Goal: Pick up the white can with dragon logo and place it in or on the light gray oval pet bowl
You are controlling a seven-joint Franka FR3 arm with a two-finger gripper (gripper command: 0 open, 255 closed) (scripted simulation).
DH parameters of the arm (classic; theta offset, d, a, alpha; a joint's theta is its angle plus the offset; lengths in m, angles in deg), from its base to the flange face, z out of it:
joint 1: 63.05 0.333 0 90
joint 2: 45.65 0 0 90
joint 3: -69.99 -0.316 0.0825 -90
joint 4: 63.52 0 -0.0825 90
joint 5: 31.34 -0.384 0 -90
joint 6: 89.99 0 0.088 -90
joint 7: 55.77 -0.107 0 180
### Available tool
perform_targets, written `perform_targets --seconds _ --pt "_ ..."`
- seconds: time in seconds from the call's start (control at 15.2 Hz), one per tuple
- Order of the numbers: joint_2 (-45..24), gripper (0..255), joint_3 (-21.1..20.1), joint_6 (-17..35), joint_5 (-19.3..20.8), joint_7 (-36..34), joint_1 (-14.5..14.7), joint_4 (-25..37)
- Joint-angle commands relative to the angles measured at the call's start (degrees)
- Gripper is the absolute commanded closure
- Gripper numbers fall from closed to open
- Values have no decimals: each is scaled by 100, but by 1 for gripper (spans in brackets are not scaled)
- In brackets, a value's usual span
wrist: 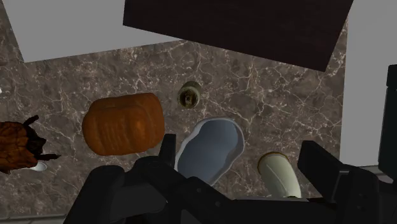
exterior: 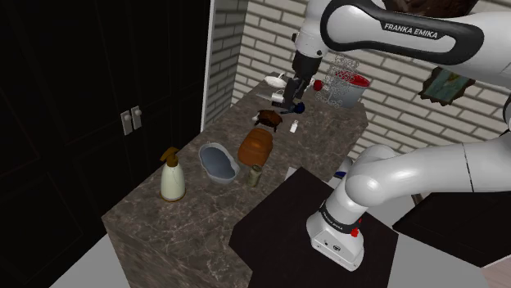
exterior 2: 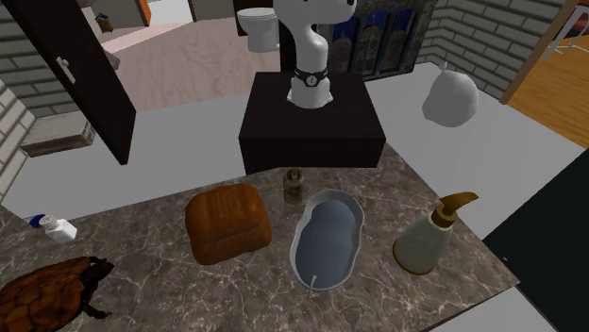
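The light grey-blue oval pet bowl lies empty on the marble counter, between a brown rounded loaf-like thing and a cream pump bottle. My gripper hangs high over the counter. Its fingers are open and empty, clear of the surface. In the wrist view the gripper looks down on the bowl from well above. No can shows there between the fingers.
A brown turtle figure, a small white bottle and a wire basket stand at the far end. A little jar sits near the bowl, by the dark stand.
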State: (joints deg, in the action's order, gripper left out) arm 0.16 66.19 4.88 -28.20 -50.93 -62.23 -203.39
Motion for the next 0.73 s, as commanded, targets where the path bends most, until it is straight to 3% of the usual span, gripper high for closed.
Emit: perform_targets --seconds 0.0,0.66 --pt "0 0 0 0 0 0 0 0" --pt "-735 0 330 2141 176 313 -91 -1404"
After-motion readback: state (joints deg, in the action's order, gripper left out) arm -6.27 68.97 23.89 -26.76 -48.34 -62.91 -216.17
